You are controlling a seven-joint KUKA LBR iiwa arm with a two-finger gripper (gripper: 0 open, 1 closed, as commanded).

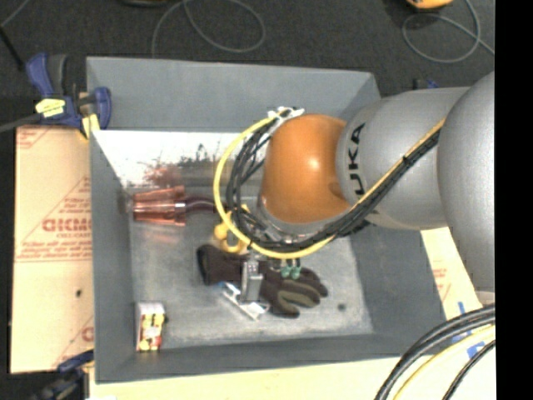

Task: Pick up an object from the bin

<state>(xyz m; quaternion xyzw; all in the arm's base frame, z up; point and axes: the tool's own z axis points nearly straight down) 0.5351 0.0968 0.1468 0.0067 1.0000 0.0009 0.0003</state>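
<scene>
My gripper [251, 286] reaches down below the orange wrist cover, in the middle of the bin toward the front. It sits right on a dark brown glove [296, 290] that lies flat there, with the glove's fingers spread to the right and its cuff [212, 265] to the left. A small yellow thing [221, 233] peeks out just behind the cuff, partly hidden by the cables. A pale silvery piece with a blue edge [240, 305] shows at the glove's front edge; I cannot tell whether it is loose.
A red translucent plastic thing [162, 207] lies at the back left by the wall. A small red, yellow and white box [151, 325] stands in the front left corner. The arm and its cables cover the bin's back right.
</scene>
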